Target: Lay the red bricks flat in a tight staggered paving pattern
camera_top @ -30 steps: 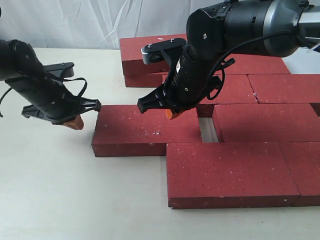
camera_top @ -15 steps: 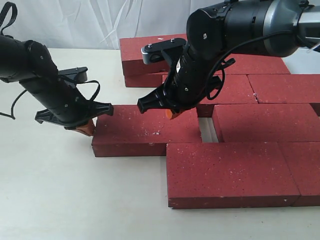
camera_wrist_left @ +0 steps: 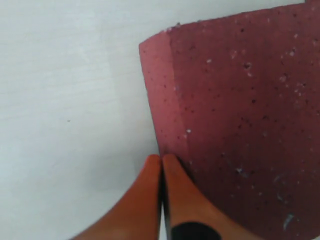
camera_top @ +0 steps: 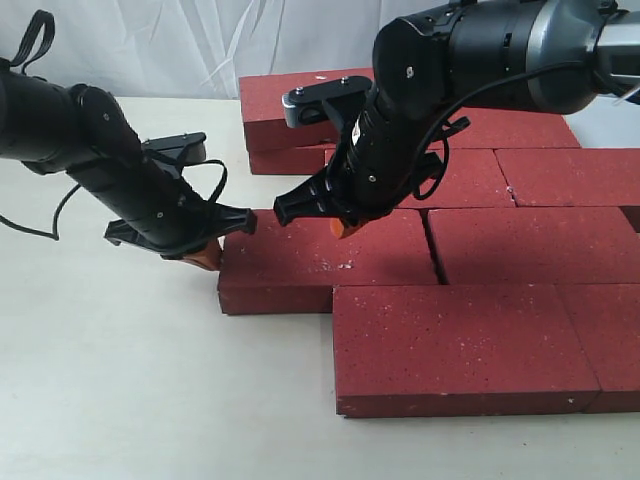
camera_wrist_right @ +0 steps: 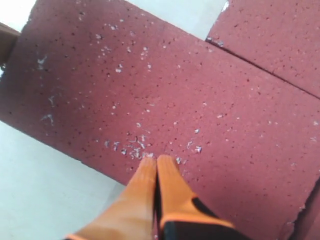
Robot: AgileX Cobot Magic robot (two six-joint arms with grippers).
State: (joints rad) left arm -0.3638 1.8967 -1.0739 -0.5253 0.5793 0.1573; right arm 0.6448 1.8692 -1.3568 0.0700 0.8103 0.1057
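Several dark red bricks lie flat on the pale table. The left-most brick of the middle row (camera_top: 320,258) now sits almost against its right neighbour (camera_top: 530,245). My left gripper (camera_top: 205,257) is shut, its orange tips pressed against that brick's left end (camera_wrist_left: 160,115); in the left wrist view the gripper (camera_wrist_left: 161,159) holds nothing. My right gripper (camera_top: 340,228) is shut too, its tips hovering over the same brick's top face (camera_wrist_right: 150,100), as the right wrist view of the gripper (camera_wrist_right: 156,160) shows. A front brick (camera_top: 455,345) lies below.
Two bricks are stacked at the back (camera_top: 300,110). More bricks fill the right side up to the frame edge (camera_top: 565,175). Bare table (camera_top: 130,370) spreads to the left and front. A white cloth (camera_top: 150,45) hangs behind.
My left gripper moved right and pushed the middle-row brick rightward, narrowing the gap to its neighbour. The right arm stayed in place.
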